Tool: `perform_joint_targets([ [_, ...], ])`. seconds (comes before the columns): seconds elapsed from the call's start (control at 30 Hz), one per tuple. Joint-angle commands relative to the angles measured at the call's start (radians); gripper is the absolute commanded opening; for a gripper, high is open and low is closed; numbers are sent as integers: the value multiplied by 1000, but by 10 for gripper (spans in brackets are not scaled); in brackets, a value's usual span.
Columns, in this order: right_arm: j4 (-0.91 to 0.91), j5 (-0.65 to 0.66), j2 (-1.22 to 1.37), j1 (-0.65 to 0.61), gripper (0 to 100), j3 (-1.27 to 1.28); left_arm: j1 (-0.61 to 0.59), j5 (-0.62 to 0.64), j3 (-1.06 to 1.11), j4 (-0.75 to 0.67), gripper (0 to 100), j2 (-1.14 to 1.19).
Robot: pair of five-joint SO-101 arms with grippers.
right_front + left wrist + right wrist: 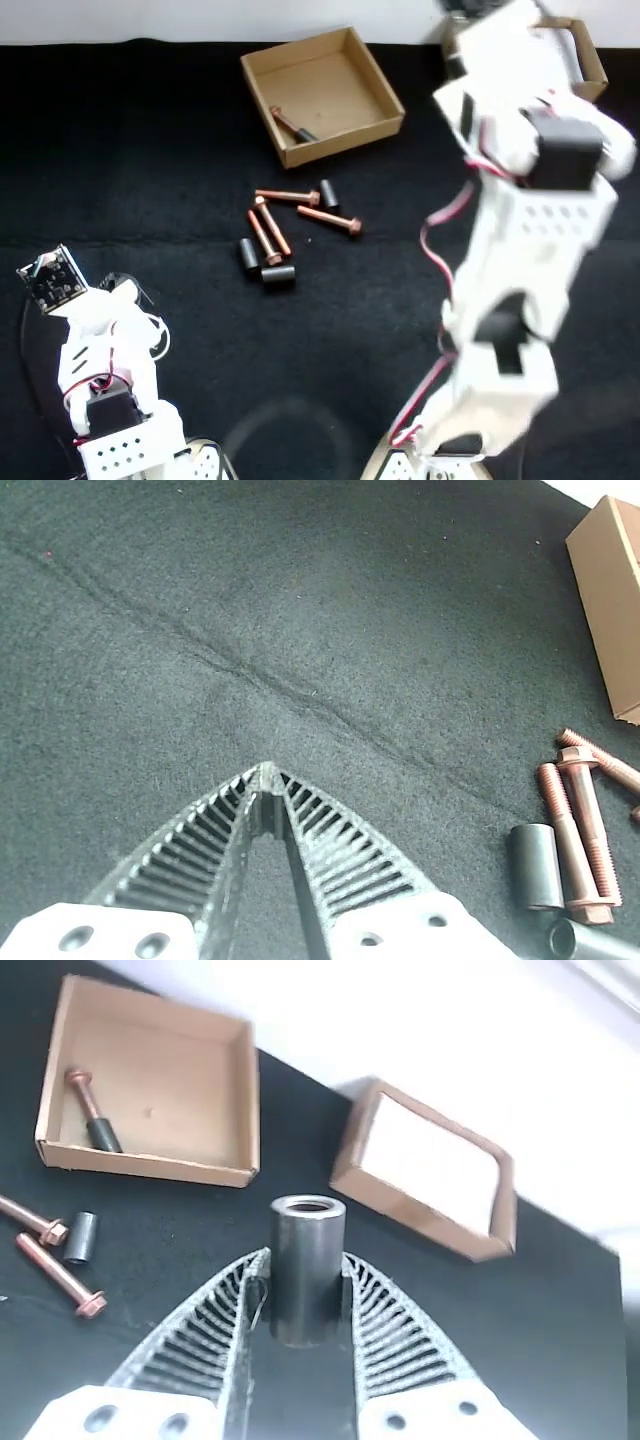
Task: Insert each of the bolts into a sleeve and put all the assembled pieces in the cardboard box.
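Sleeve point(307, 1290) clamped upright in the right gripper point(306, 1257), while the left gripper point(265, 772) has its tips pressed together!
The dark sleeve stands between the right fingers. Ahead and to their left sits the cardboard box point(140, 1165), one assembled bolt point(85, 1110) inside. Loose bolts point(580, 825) and three loose sleeves point(535, 865) lie on the black mat point(300, 630), ahead-right of the left gripper.
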Motion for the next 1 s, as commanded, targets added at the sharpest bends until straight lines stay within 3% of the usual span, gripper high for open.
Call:
perform_joint_targets([
  [0.0,8,-52,-305,84,7,231,38,-9,18,37,14,-5],
  [0.2,7,-140,-673,278,7,650,42,-12,18,81,13,-7],
  [0.3,5,-180,-831,398,7,858,44,-87,18,150,13,-7],
  [0.47,-70,-117,-1055,579,7,1228,47,-164,16,218,13,-8],
  [0.63,-414,43,-1274,799,7,1652,77,-273,-12,292,10,-7],
  [0.73,-688,60,-1411,903,7,1903,76,-351,-53,301,10,-5],
  [0.83,-921,60,-1549,957,7,2129,76,-387,-137,353,10,1],
  [0.97,-1055,60,-1725,958,7,2350,76,-387,-291,384,10,150],
])
